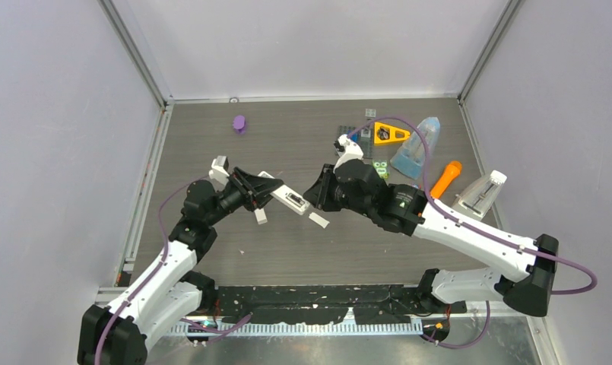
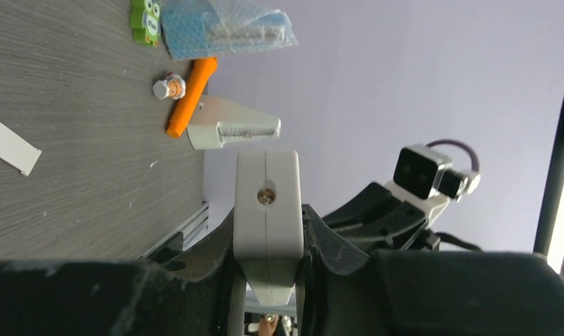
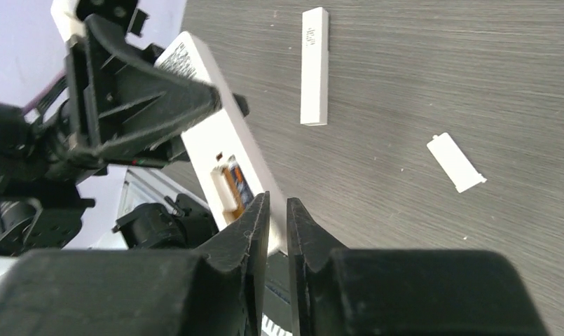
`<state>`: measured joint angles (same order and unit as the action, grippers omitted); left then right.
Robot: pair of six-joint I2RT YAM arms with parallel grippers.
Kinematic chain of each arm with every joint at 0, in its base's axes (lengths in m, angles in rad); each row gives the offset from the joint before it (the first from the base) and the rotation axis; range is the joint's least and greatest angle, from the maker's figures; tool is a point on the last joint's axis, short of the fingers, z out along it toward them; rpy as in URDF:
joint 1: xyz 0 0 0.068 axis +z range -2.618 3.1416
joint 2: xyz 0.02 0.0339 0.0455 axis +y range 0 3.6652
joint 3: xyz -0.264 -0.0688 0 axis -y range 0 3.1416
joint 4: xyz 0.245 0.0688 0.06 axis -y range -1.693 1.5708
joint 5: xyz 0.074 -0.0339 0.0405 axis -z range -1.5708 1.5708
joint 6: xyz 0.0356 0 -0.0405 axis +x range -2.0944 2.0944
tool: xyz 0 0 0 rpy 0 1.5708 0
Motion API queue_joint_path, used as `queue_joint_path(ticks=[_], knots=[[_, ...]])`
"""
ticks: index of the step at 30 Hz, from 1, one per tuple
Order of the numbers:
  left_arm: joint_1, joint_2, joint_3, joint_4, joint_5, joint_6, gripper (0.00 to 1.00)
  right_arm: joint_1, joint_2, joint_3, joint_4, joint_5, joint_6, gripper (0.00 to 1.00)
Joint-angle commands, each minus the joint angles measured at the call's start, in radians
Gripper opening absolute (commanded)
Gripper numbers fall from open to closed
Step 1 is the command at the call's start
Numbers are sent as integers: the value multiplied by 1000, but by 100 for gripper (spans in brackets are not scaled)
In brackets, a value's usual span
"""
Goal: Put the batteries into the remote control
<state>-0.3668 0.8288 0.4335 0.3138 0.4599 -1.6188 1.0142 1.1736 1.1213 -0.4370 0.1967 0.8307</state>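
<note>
My left gripper [image 1: 245, 192] is shut on the white remote control [image 1: 286, 198] and holds it tilted above the table. In the left wrist view the remote's end [image 2: 266, 210] sits clamped between the black fingers [image 2: 331, 245]. The right wrist view shows the remote [image 3: 219, 136] with its compartment open and an orange and dark battery [image 3: 235, 183] lying inside. My right gripper [image 3: 277, 201] hovers just beside that compartment. Its jaws stand almost together with only a thin slit, and nothing is between them. In the top view the right gripper [image 1: 315, 195] meets the remote's tip.
A small white battery cover [image 1: 318, 220] lies on the table under the grippers, and a white bar [image 1: 261, 216] lies nearby. At the back right are an orange flashlight, a blue bubble bag [image 1: 416, 148], a yellow triangle [image 1: 390, 134] and a white wedge [image 1: 481, 194]. A purple piece [image 1: 239, 122] sits back left.
</note>
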Motion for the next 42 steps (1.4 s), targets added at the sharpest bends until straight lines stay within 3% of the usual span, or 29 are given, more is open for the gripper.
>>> queue_joint_path(ticks=[1, 6, 8, 12, 14, 21, 28, 39, 42], knots=[[-12, -20, 95, 64, 88, 135, 0, -9, 62, 76, -150, 64, -12, 19], [-12, -21, 115, 9, 61, 221, 0, -9, 56, 99, -183, 81, -32, 23], [-12, -23, 109, 1, 45, 255, 0, -11, 13, 78, -150, 86, -48, 33], [-12, -22, 105, -13, 30, 332, 0, -14, -105, -11, -8, 72, -82, 63], [-12, -23, 106, -11, 31, 372, 0, -27, -151, -48, 46, 58, -95, 68], [-12, -4, 127, 57, 82, 401, 0, -51, -173, -96, 183, -133, -181, 72], [-12, 1, 145, 79, 104, 394, 0, -50, -87, -72, 182, -265, -229, 65], [-12, -7, 127, 95, 105, 371, 0, -66, -6, -83, 145, -260, -142, 25], [-11, -10, 126, 92, 104, 377, 0, -69, 0, -77, 137, -261, -140, 26]])
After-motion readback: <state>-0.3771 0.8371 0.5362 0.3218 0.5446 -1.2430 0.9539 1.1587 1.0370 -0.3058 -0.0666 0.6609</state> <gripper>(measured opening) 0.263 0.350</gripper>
